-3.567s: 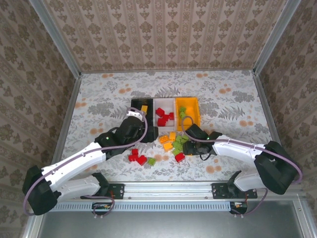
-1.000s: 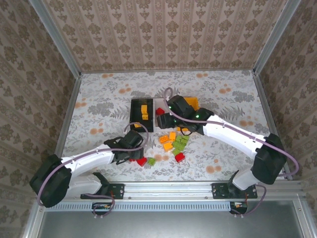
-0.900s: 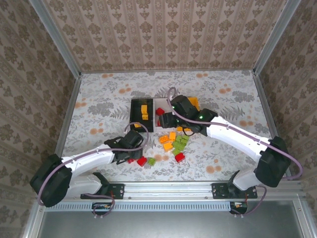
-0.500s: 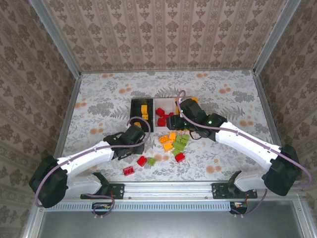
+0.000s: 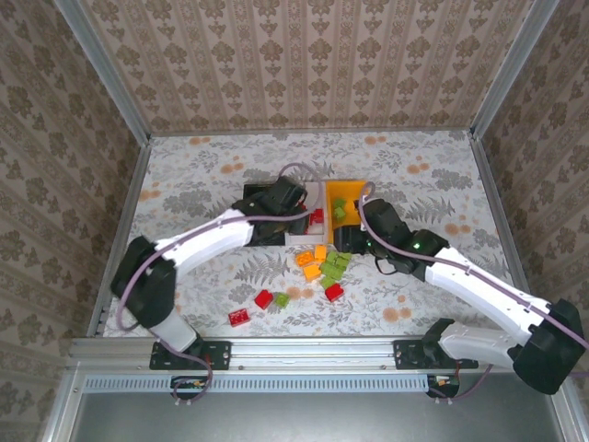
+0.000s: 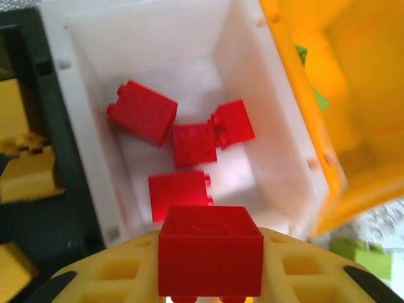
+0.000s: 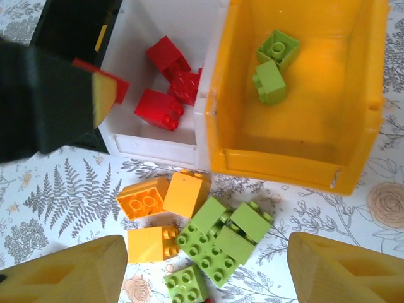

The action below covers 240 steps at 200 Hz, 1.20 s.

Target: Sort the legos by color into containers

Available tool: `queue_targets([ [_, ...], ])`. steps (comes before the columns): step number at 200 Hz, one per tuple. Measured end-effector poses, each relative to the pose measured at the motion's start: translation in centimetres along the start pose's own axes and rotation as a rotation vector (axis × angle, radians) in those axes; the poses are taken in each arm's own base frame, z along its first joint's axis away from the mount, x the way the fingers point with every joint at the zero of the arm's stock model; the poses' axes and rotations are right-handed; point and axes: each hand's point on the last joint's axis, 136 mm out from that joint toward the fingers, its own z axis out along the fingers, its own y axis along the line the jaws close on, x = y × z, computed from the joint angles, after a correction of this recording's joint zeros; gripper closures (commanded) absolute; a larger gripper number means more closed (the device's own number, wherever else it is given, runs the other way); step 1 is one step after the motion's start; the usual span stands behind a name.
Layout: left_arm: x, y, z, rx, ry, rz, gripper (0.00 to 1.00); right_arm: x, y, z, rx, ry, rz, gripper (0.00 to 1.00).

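On the floral desk (image 5: 184,184), the black bin (image 7: 69,19), white bin (image 7: 158,148) and orange-yellow bin (image 7: 284,164) stand side by side, left to right. The left pincer (image 5: 299,214) grips a red brick (image 6: 210,249) above the white bin. The right pincer (image 7: 208,278) gapes wide over loose orange bricks (image 7: 142,199) and green bricks (image 7: 218,243) just near of the bins.

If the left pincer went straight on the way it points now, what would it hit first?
Probably the nearest loose red brick lying in the white bin. The left pincer, shut on the held red brick, points down into that bin. Depth is hard to judge.
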Motion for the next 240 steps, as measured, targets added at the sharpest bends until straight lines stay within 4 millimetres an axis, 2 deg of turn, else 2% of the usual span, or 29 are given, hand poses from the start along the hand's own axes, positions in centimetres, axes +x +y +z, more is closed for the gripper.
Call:
queue_targets([
  [18, -0.9, 0.2, 1.9, -0.009, 0.013, 0.000, 0.62, 0.6, -0.5, -0.2, 0.005, 0.003, 0.012, 0.30],
  [33, -1.2, 0.2, 2.9, -0.009, 0.018, 0.000, 0.53, 0.9, -0.8, -0.4, 0.010, 0.008, 0.017, 0.29],
  [60, -1.4, -0.4, 2.9, 0.011, 0.016, 0.005, 0.35, 1.0, -1.0, -0.8, 0.009, 0.005, 0.020, 0.27],
  [74, -1.5, -1.0, 2.4, 0.023, 0.009, 0.013, 0.31, 1.2, -1.0, -0.7, 0.004, 0.011, 0.019, 0.27],
  [87, -1.8, -1.8, 1.2, 0.044, -0.015, 0.025, 0.27, 1.8, -0.9, -0.5, -0.007, 0.031, 0.018, 0.27],
  [99, -2.1, -2.8, -0.9, 0.074, -0.050, 0.039, 0.24, 2.7, -0.7, -0.2, -0.019, 0.060, 0.012, 0.27],
  [125, -2.3, -4.7, -7.4, 0.154, -0.165, 0.064, 0.19, 5.2, 0.3, 1.0, -0.036, 0.146, -0.043, 0.26],
  [139, -1.8, -5.0, -10.8, 0.191, -0.225, 0.065, 0.16, 7.0, 1.3, 1.7, -0.051, 0.205, -0.100, 0.26],
  [151, -0.8, -4.2, -12.8, 0.203, -0.260, 0.049, 0.14, 8.6, 1.8, 2.3, -0.053, 0.254, -0.139, 0.26],
  [165, 1.1, -2.7, -13.7, 0.195, -0.274, 0.017, 0.13, 10.6, 2.2, 3.0, -0.047, 0.312, -0.183, 0.26],
  [184, 4.8, 0.3, -13.4, 0.147, -0.245, -0.032, 0.08, 12.8, 2.5, 3.7, -0.038, 0.377, -0.228, 0.26],
  [193, 6.5, 1.6, -13.1, 0.121, -0.227, -0.056, 0.01, 13.7, 2.6, 4.0, -0.033, 0.403, -0.247, 0.26],
  [210, 9.3, 3.9, -12.8, 0.082, -0.204, -0.100, 0.00, 15.0, 2.6, 4.5, -0.021, 0.441, -0.275, 0.27],
  [227, 10.9, 5.3, -13.1, 0.060, -0.208, -0.139, 0.00, 16.1, 2.4, 5.1, -0.002, 0.475, -0.292, 0.27],
  [240, 11.3, 6.1, -13.4, 0.049, -0.221, -0.166, 0.00, 16.7, 2.0, 5.6, 0.020, 0.498, -0.297, 0.28],
])
